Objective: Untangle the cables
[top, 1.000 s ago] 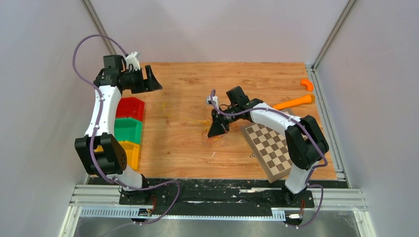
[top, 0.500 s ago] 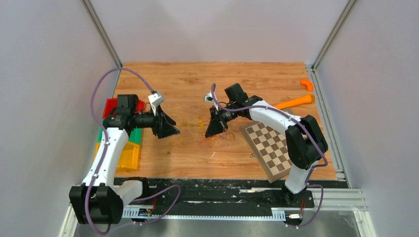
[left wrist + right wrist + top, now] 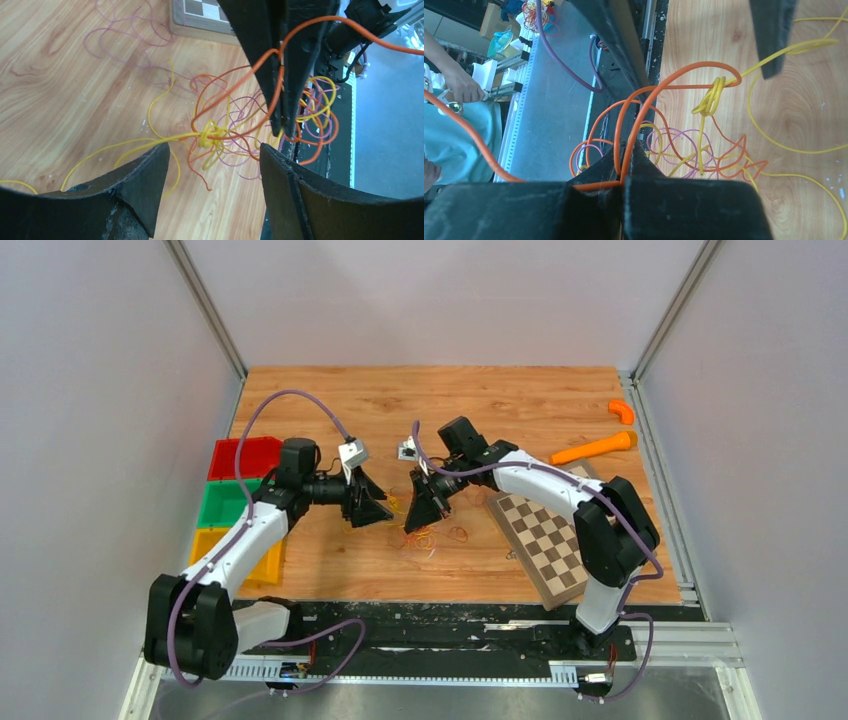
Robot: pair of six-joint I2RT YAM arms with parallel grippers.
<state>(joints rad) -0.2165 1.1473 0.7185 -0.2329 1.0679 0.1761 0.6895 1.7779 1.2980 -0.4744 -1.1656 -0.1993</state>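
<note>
Over the wooden table (image 3: 500, 400), an orange cable (image 3: 704, 64) is pinched tight by the right gripper (image 3: 626, 152). The left gripper (image 3: 212, 150) is held open near the tangled cables (image 3: 428, 532).

The cables (image 3: 428, 534) fill the narrow gap between the left tool (image 3: 385, 509) and right tool (image 3: 414, 520). The chessboard (image 3: 545, 535) hems the right side and the coloured bins (image 3: 240, 458) the left. The far worktop (image 3: 450, 400) lies open.

Bright, even overhead light washes the wooden table (image 3: 500, 400), shadows soft; wrist views hold the cables (image 3: 210, 137) sharp, bottom edges dark.
</note>
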